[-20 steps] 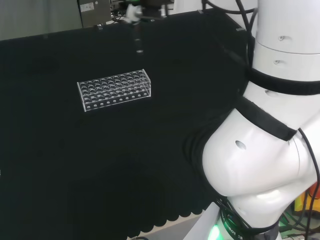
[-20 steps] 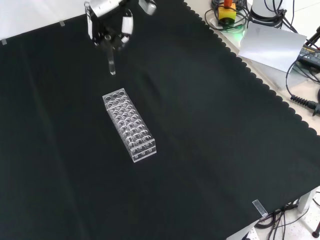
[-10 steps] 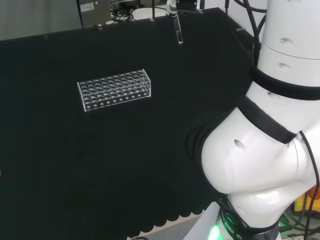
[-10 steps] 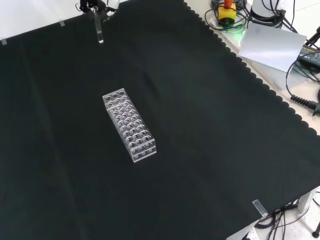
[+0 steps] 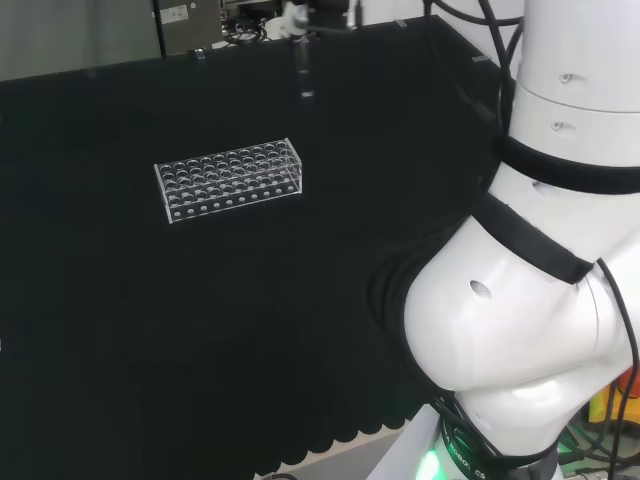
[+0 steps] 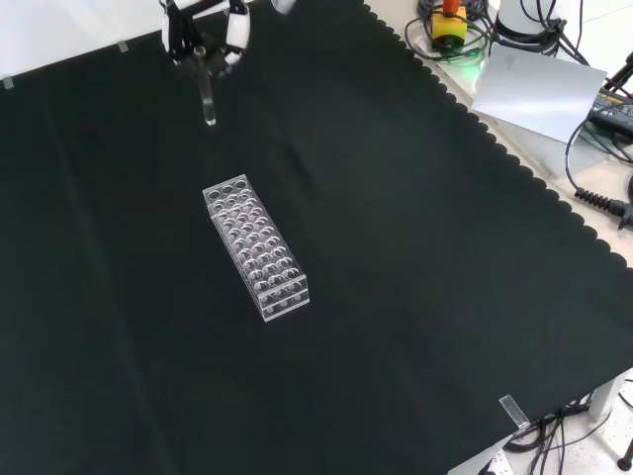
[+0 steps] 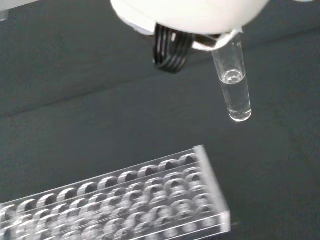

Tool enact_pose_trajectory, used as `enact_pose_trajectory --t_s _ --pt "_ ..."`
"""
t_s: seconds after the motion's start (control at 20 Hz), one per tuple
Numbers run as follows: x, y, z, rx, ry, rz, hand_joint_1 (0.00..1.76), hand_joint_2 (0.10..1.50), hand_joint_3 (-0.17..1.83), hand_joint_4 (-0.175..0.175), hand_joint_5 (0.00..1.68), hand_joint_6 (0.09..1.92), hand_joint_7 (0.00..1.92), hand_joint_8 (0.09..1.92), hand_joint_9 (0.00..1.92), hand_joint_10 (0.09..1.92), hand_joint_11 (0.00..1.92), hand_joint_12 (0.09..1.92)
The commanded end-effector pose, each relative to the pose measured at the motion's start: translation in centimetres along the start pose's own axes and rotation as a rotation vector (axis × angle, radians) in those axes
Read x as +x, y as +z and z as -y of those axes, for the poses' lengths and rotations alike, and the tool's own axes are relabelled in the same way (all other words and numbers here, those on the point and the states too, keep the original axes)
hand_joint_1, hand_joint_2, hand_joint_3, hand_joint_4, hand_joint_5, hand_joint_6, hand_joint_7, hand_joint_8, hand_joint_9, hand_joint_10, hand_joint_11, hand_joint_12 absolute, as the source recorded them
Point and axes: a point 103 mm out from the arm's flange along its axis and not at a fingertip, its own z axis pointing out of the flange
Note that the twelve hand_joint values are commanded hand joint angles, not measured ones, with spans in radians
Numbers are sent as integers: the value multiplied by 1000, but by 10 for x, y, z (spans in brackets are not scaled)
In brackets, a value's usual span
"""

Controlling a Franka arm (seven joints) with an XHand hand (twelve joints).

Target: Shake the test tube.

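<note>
Hand (image 6: 203,35) raised above cloth, fingers pinching upright test tube (image 6: 208,102), rack (image 6: 256,247) below

Black scalloped cloth (image 6: 415,297) covers the worktop; cables (image 6: 593,193) and a grey sheet (image 6: 539,89) lie beyond its edge.

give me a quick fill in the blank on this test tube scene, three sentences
1. The robot hand holds a clear ____ above the cloth.
2. The tube has a little clear ____ in its lower part.
3. The clear rack on the cloth holds ____ tubes.

Missing words: test tube; liquid; no
</note>
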Motion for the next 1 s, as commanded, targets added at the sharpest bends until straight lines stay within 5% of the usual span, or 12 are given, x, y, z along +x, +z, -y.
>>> enact_pose_trajectory --t_s 0.05,0.3,0.5,0.75,1.0 --pt "79 19 8 50 -120 -102 1318 591 785 -175 1247 730 1302 738 1502 649 1081 1044" --pt "117 23 14 70 -184 -132 1318 591 785 -175 1247 729 1302 738 1503 648 1081 1045" --pt "120 22 14 70 -198 -123 1318 591 785 -175 1247 729 1302 738 1504 647 1081 1045" --pt "89 18 6 56 -151 -83 1318 591 785 -175 1247 729 1302 738 1504 646 1081 1045" --pt "40 9 -1 32 -56 -69 1318 591 785 -175 1247 729 1303 737 1505 645 1080 1045"
